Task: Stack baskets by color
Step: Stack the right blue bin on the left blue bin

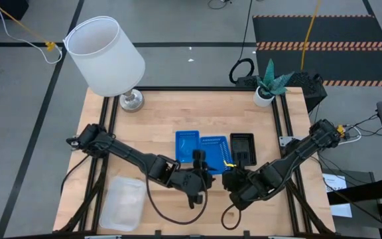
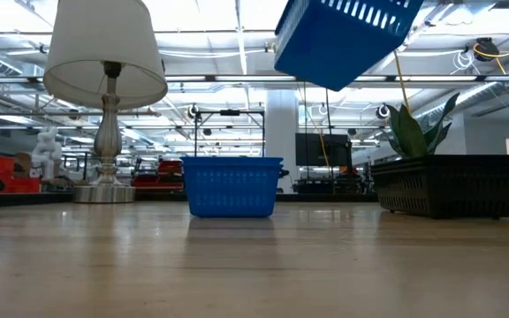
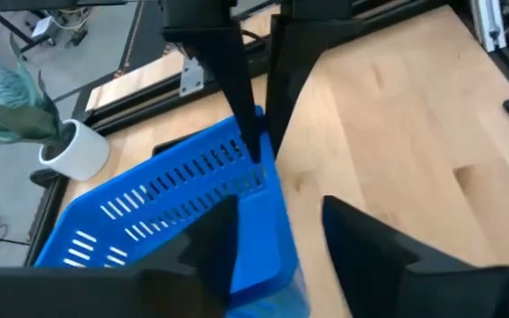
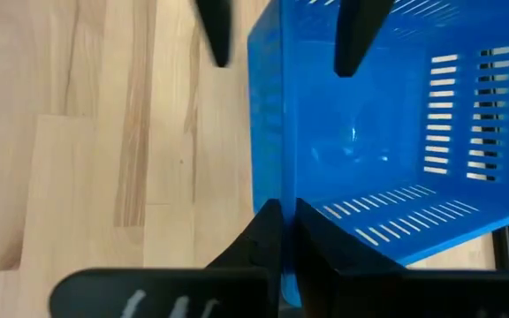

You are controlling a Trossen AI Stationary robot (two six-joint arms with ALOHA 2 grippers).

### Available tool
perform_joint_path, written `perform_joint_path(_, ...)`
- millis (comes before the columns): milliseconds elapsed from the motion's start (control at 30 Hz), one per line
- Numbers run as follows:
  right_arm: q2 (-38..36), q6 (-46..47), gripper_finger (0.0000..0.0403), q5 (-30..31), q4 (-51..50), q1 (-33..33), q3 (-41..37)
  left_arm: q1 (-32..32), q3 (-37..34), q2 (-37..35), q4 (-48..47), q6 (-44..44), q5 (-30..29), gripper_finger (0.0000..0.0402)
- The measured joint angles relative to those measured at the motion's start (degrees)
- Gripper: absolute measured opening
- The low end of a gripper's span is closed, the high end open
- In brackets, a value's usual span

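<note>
A: High view first. Lifted blue basket [image 1: 212, 147] sits mid-frame, between the resting blue basket [image 1: 187, 142] on its left and the black basket [image 1: 242, 147] on its right. Left gripper [image 1: 199, 161] reaches to its lower-left edge, right gripper [image 1: 230, 169] to its lower-right corner. Both about equally near.

B: Clear baskets?

A: Clear stack [image 1: 125, 201], lower left of frame, well apart.

B: Low view?

A: Lifted blue basket [image 2: 343, 40] hangs tilted at top centre, clear of the tabletop [image 2: 254, 265]. Resting blue basket [image 2: 231, 185] below and to the left; black basket [image 2: 453, 185] at right. So the stacking target lies left of the held one, I judge.

B: Left wrist?

A: Jaws half open, straddling the basket's rim; the right arm's finger [image 3: 228, 79] comes down onto the same wall. Can't tell if the left jaws touch it.

B: Right wrist?

A: Jaws pinched narrow on the basket wall [image 4: 268, 115]; long axis runs across the frame.
</note>
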Motion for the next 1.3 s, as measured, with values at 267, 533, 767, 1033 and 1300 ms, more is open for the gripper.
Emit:
perform_joint_path(267,0.0,-2.14,0.0007,1.4,2.46,-0.02,-0.02,0.73,0.0,-0.02,-5.11,0.4,0.05,0.004)
perform_joint_path(533,0.0,-4.33,0.0007,1.4,4.66,-0.2,-0.04,1.13,0.0,-0.02,-6.91,0.11,0.07,0.0019)
perform_joint_path(767,0.0,-6.39,0.0017,2.36,6.08,-0.13,-0.04,1.13,0.0,-0.1,-9.08,0.8,-0.04,0.0009)
perform_joint_path(1033,-0.15,-11.64,0.0116,6.32,12.08,2.72,-0.02,1.22,-0.13,0.07,-14.47,-2.24,0.24,0.0007)
perform_joint_path(1300,-3.45,-11.23,0.0202,16.67,11.01,8.91,-0.02,-1.75,-1.29,-0.02,-20.07,-6.5,-3.47,0.0007)
